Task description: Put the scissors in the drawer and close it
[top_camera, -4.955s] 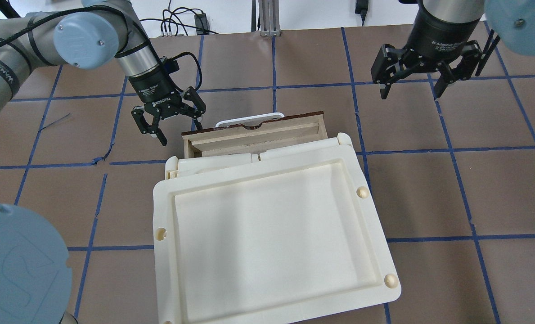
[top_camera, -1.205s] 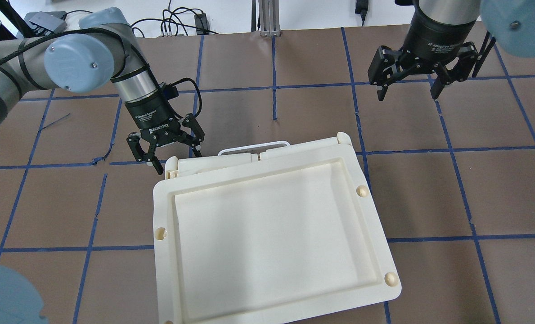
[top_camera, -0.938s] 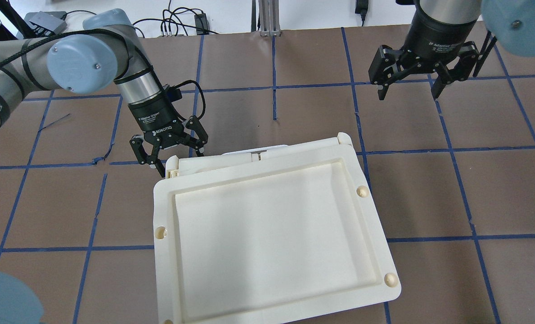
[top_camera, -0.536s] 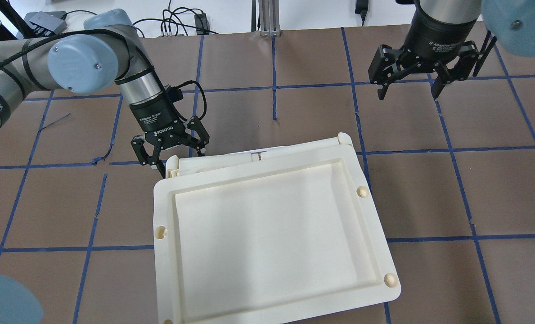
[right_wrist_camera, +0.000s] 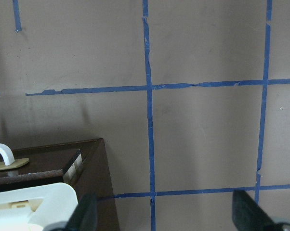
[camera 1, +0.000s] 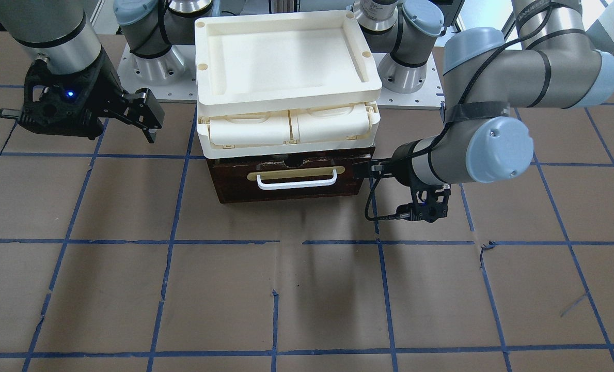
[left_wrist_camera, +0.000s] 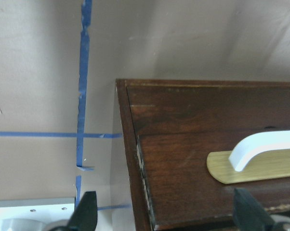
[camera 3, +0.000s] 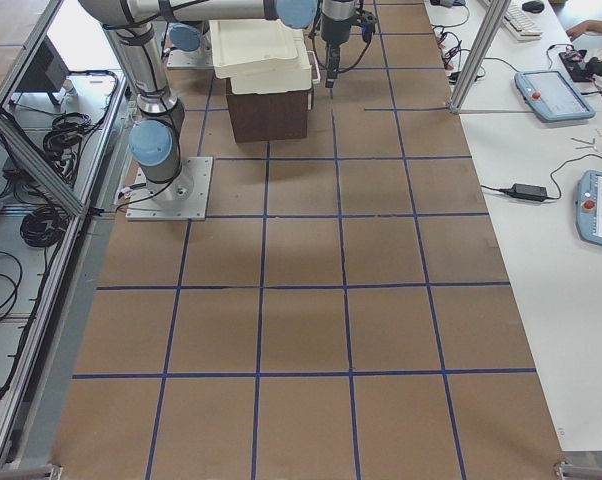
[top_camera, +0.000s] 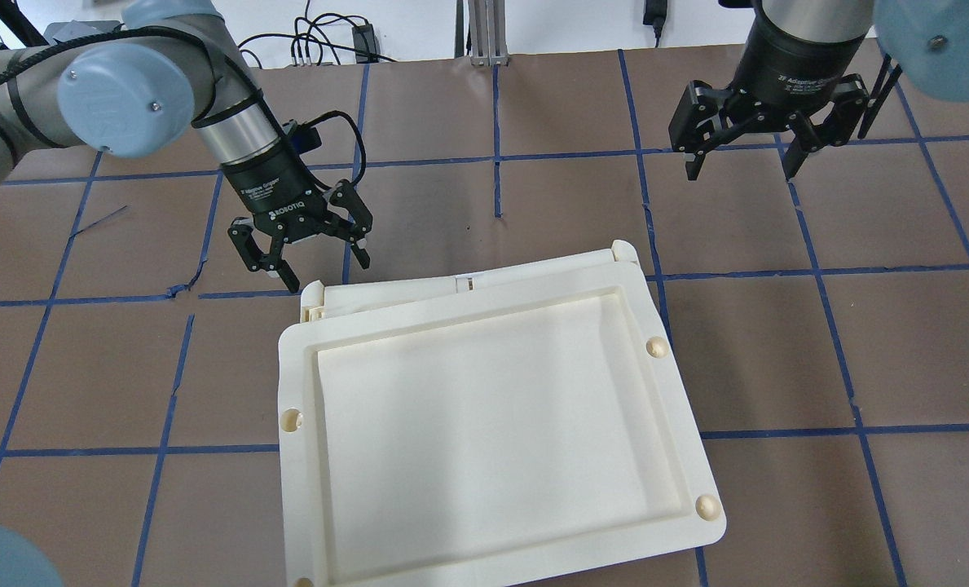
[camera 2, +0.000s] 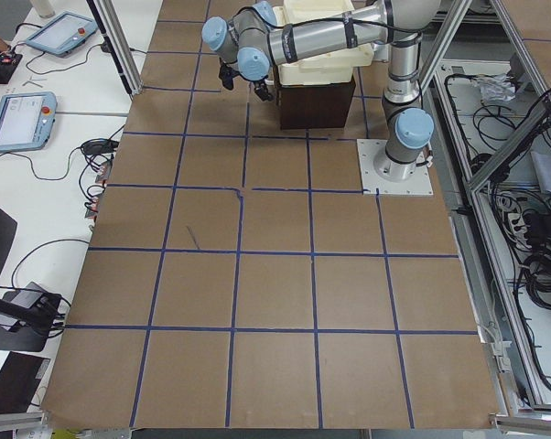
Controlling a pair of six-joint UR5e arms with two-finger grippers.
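The drawer (camera 1: 291, 182) is pushed in flush under the cream unit. Its dark brown front, brass plate and white bar handle (camera 1: 296, 184) face away from the robot. The left wrist view shows the drawer front (left_wrist_camera: 193, 144) close up. The scissors are out of view. My left gripper (top_camera: 328, 273) is open and empty. It hangs just beyond the drawer's front left corner, a little off it. My right gripper (top_camera: 741, 167) is open and empty, high over the table at the far right, well away from the drawer.
A large cream tray (top_camera: 297, 375) sits on top of the cream plastic compartments (camera 1: 286, 126) above the drawer and hides it from overhead. The brown table with blue tape lines (top_camera: 777, 342) lies all around. Cables lie at the far edge (top_camera: 321, 41).
Five seconds ago the drawer stood pulled out. It has since slid in until its handle vanished under the tray. In the last half second my left gripper drew back from the drawer front.
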